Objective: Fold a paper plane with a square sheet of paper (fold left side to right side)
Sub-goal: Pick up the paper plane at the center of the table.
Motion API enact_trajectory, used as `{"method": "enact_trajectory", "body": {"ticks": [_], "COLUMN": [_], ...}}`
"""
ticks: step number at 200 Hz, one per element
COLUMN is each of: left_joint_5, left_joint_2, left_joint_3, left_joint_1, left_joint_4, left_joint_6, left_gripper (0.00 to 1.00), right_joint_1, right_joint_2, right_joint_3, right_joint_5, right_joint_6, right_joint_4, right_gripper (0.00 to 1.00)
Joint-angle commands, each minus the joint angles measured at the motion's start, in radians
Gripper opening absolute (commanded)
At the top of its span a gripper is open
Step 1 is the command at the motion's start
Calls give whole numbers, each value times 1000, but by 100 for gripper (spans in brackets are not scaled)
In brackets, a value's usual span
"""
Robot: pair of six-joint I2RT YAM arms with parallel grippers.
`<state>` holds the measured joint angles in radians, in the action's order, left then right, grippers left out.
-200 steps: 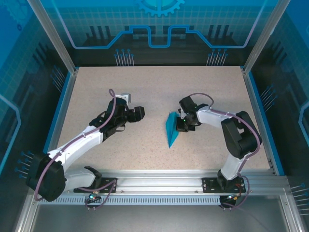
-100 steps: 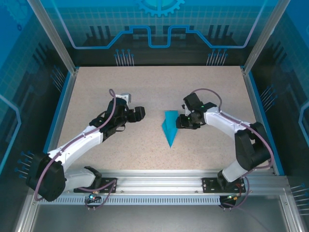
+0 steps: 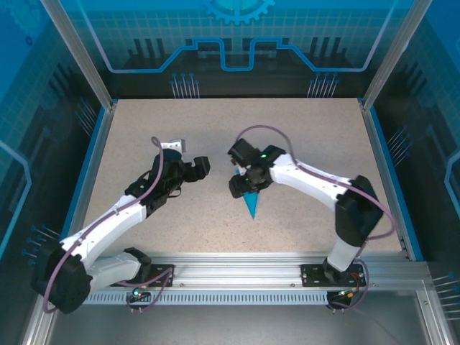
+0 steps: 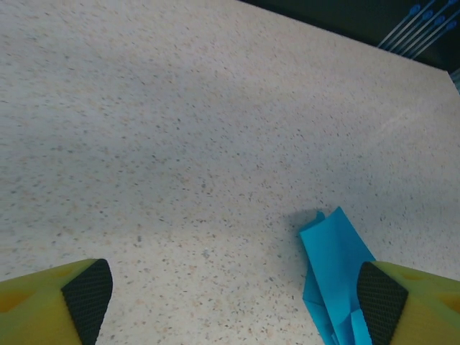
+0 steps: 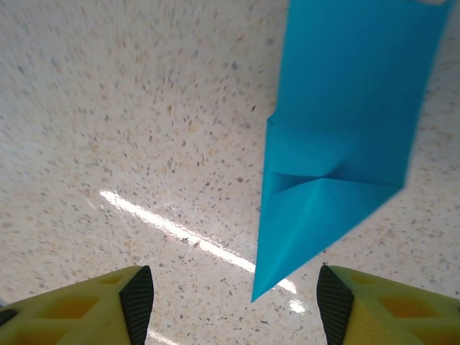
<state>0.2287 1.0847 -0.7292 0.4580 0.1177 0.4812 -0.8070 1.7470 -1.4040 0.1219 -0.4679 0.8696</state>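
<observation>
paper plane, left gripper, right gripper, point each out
paper plane (image 5: 345, 144), right wrist view, middle of its body
left gripper (image 4: 233, 298), left wrist view, midway between open jaws
right gripper (image 5: 236, 302), right wrist view, midway between open jaws

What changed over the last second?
The right claw opened, let go of the paper plane and swung left over it. The left claw barely shifted and stayed open. The plane lies about where it was on the table.
</observation>
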Motion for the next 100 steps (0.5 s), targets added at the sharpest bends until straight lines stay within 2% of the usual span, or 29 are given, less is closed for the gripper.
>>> {"method": "enact_trajectory", "body": {"ticks": [1,69,100], "left_joint_5": [74,121,118], "left_joint_2": [-52,-126,-123], "left_joint_3": [35,67,73], "left_joint_1": [-15,-23,-24], "left_joint_4": [25,62,55], "left_joint_6": [27,30,38], "left_gripper": [93,95,96], "right_joint_1": [-42,-91,-95], "right_joint_2": [106,294,336], "right_joint_3": [-67,-162,-178], "right_joint_5": [122,248,301], "right_joint_6": [25,18,8], "right_joint_4": [144,217,232], "right_gripper": [65,64,60]}}
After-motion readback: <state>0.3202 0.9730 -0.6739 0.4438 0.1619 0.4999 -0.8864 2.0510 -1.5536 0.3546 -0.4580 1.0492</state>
